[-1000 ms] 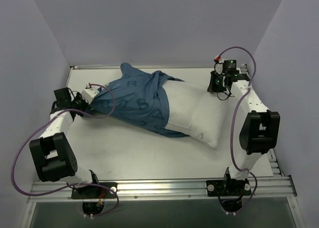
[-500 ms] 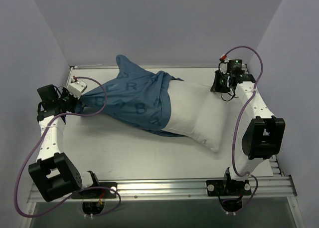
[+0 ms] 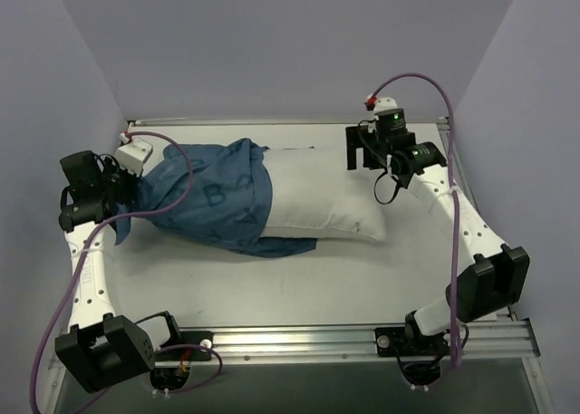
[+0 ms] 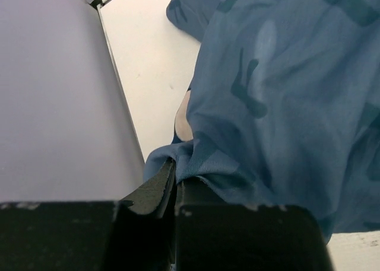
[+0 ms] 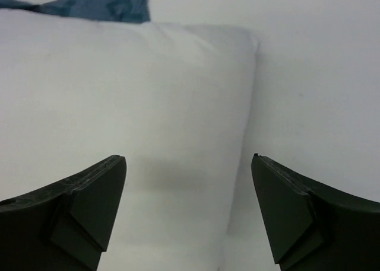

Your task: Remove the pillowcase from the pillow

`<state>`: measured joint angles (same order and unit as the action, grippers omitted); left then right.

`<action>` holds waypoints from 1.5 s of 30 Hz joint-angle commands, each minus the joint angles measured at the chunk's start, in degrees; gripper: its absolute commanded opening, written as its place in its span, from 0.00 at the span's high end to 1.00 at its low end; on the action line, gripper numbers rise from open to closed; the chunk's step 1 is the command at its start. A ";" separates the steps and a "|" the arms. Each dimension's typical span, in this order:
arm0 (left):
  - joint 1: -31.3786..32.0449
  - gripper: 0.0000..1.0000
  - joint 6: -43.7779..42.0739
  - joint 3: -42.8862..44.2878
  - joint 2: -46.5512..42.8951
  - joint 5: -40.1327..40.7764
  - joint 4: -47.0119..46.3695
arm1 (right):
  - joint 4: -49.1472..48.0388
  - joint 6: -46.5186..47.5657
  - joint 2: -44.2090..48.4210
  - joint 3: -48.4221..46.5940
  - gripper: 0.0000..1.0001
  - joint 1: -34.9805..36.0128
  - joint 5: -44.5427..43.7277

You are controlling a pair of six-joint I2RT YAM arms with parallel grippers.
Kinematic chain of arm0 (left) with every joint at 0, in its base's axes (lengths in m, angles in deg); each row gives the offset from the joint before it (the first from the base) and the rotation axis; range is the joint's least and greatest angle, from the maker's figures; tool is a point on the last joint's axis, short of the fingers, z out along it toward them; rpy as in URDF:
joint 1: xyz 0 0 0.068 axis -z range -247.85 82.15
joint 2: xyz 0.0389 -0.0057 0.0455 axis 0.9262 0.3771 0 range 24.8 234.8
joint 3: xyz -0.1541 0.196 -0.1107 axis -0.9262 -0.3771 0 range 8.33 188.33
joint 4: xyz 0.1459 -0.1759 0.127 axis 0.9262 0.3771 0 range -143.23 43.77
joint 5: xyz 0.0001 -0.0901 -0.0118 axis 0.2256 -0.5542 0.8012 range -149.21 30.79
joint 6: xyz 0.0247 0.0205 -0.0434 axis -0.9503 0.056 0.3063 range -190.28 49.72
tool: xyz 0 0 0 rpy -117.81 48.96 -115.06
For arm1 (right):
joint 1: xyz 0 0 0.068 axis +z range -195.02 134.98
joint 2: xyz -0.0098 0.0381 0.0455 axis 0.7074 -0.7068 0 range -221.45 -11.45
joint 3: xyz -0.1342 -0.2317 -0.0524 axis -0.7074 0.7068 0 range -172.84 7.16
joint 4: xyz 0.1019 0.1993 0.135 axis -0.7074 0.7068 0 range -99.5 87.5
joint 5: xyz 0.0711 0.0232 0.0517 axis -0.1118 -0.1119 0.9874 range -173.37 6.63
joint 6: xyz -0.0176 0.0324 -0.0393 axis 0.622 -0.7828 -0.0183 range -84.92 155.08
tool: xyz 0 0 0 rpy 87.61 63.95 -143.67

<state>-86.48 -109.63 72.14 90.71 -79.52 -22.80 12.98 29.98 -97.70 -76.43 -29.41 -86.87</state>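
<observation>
Metal rail (image 3: 290,340) at the near edge of the counter (image 3: 272,287) is being shown carrying both arm bases, the lowest parts of which are being cut off by shadow below it. Beyond the rail, a band of white counter is being shown in front of the bundle.

At mid-depth, the pillowcase (image 3: 204,201) is being held bunched over the left part of the pillow (image 3: 317,197), while the pillow's white right part is being shown uncovered. How far the pillow is reaching under the blue fabric cannot be told. A loose blue hem is being spread on the counter along the pillow's near side. Darker letters are being shown only faintly on the cloth, and finer print cannot be made out.

The left jaws are being pressed together on a fold at the pillowcase's left end, close to the left wall (image 3: 54,88). In the left wrist view their tips are being buried in the fabric, and a small pale patch (image 4: 184,117) is being shown beside the fold, too little of it to identify.

Farther back, the right jaws are being held wide apart with nothing between them, poised over the pillow's far right corner. They are not touching the pillow. In the right wrist view only a strip of blue is being shown at the top edge, the rest being cut off.
</observation>
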 commanded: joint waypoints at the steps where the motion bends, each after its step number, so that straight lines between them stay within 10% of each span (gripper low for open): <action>1: -0.26 0.98 2.17 3.16 -1.13 2.30 -1.17 | 4.85 -4.81 5.91 3.08 0.11 4.67 -0.19; 7: -0.26 0.98 4.02 4.21 -2.19 0.98 0.06 | 4.24 -11.77 1.90 2.03 0.00 21.64 -7.03; 21: -0.26 0.98 3.67 4.57 -2.72 1.95 0.41 | -15.00 -16.96 -21.30 24.61 0.01 23.23 -2.30; 23: -0.35 0.98 4.11 4.66 -2.72 1.86 0.41 | -16.84 -16.70 -22.37 25.93 0.10 22.97 -0.89; 25: -0.44 0.98 4.37 5.01 -2.54 1.86 0.33 | -19.84 -16.61 -22.99 27.07 0.45 21.83 2.17; 27: -0.70 0.98 4.90 5.53 -2.28 1.86 0.50 | -21.85 -17.39 -21.94 28.92 1.00 19.37 2.89; 45: -12.04 0.98 7.63 21.26 2.20 6.51 -2.75 | -29.34 -15.99 1.35 38.33 1.00 -33.00 15.98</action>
<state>-93.17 -101.41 87.04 92.50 -82.43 -16.68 -27.67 10.48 -96.98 -39.89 -53.08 -59.66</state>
